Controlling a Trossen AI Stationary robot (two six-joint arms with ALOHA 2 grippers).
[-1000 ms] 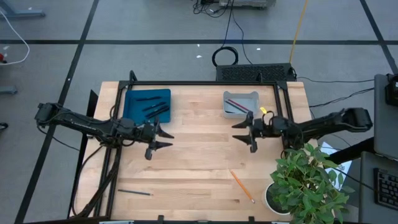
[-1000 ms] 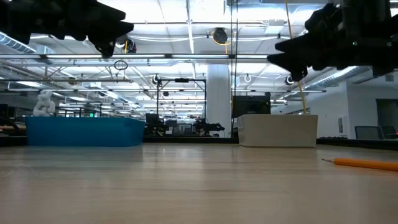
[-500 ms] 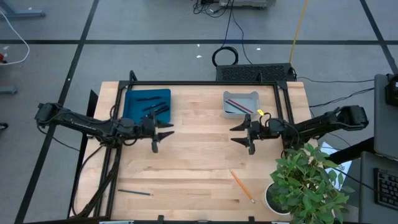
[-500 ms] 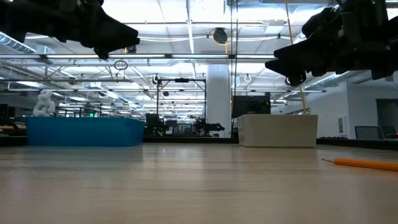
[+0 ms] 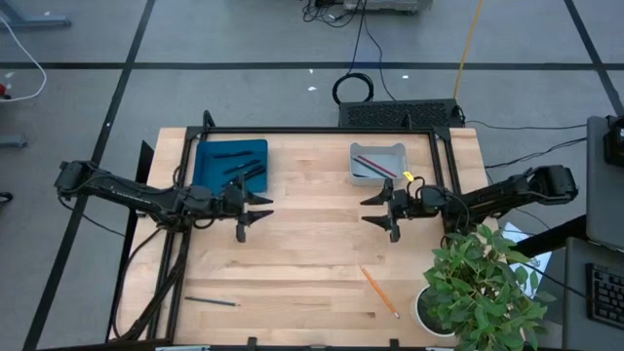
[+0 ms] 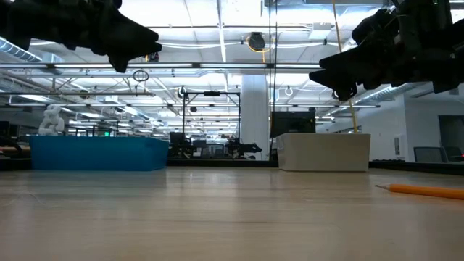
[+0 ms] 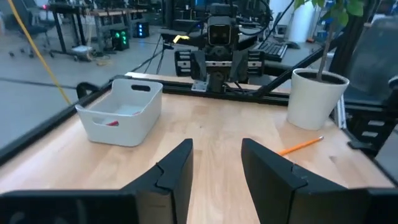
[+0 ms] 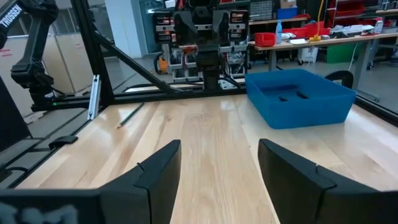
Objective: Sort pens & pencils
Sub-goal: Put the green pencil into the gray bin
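Note:
My left gripper hangs open above the table, just near of the blue tray, which holds several black pens. My right gripper hangs open near the white tray, where a red and a darker pencil lie. One orange pencil lies flat on the table toward the near right; it also shows in the low view and the left wrist view. One dark pencil lies flat at the near left, also seen in the right wrist view.
A potted plant stands at the near right corner, close to the orange pencil. A dark frame runs along the far and side edges. Bare wood lies between the two grippers and across the table's middle.
My left gripper has edged a little toward the table's right and far side. My right gripper has barely moved. Both stay open above the table, and the pens and pencils have not moved.

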